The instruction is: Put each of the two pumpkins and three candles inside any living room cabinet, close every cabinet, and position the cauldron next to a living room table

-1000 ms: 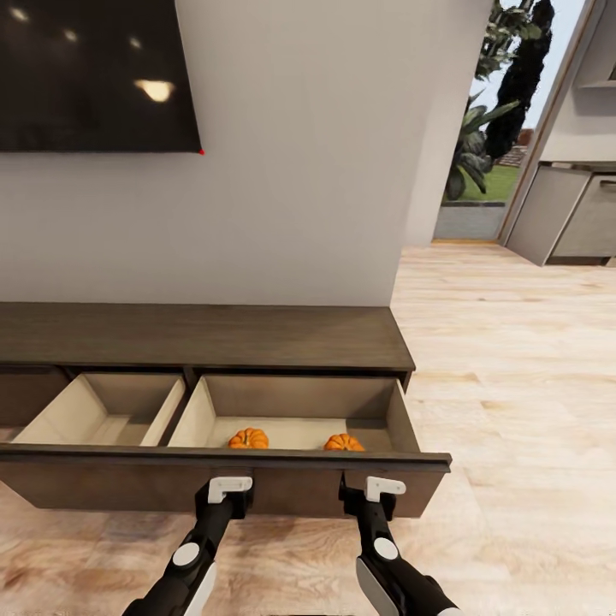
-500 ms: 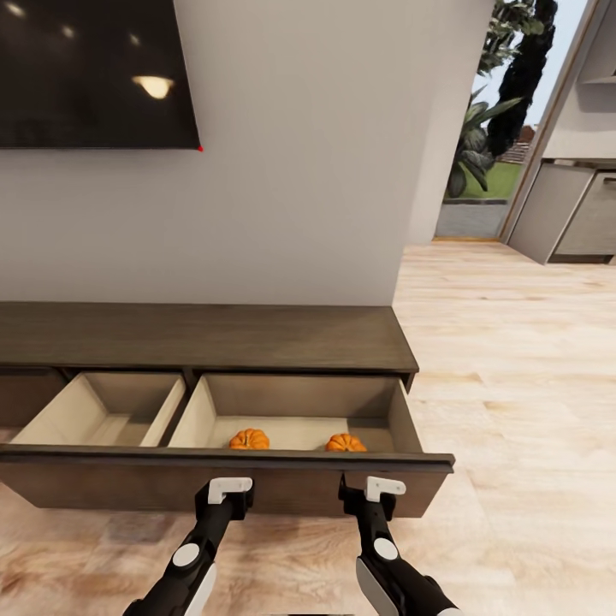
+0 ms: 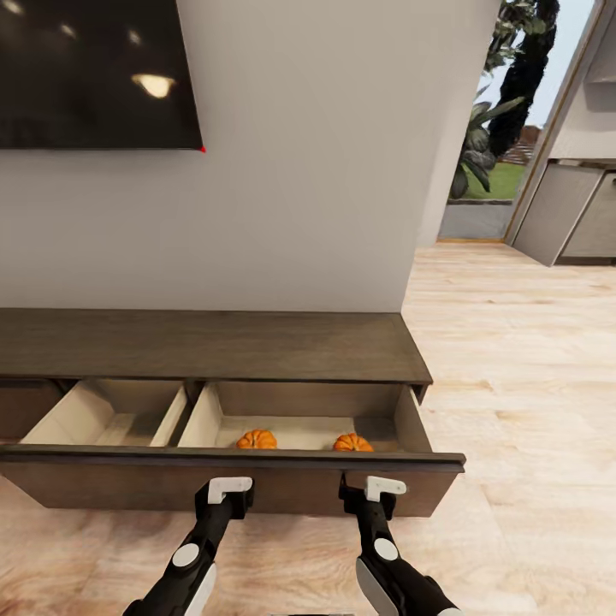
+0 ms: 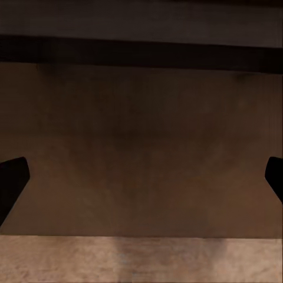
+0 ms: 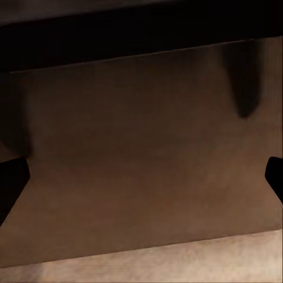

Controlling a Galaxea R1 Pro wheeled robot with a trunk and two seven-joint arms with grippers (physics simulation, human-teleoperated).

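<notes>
Room: living room with a pale wall, light wood-plank floor [image 3: 530, 402] and a dark wall-mounted television screen [image 3: 94, 73] above the long, low, dark brown wooden cabinet [image 3: 214, 342].
Cabinet: its wide drawer [image 3: 239, 481], lined in pale beige, stands pulled out toward the robot, divided into two compartments.
Pumpkins: two small, bright orange ribbed pumpkins lie in the right compartment of the cabinet drawer, one [image 3: 257, 439] near the middle, the other [image 3: 352, 442] to its right, well apart, both close behind the front panel.
Candles, cauldron, table: nothing to report from these views.
Left gripper [image 4: 141, 177]: fingers spread wide, holding nothing, facing the drawer front at close range.
Right gripper [image 5: 141, 177]: likewise spread wide and empty, squared up to the same front panel.
Likely step: pushing the cabinet drawer shut with both arms.
Risk: uneven pressure from the two arms could skew the drawer so it binds; a hard shove could send the pumpkins rolling inside; closing now leaves the candles outside, so it would need reopening.
</notes>
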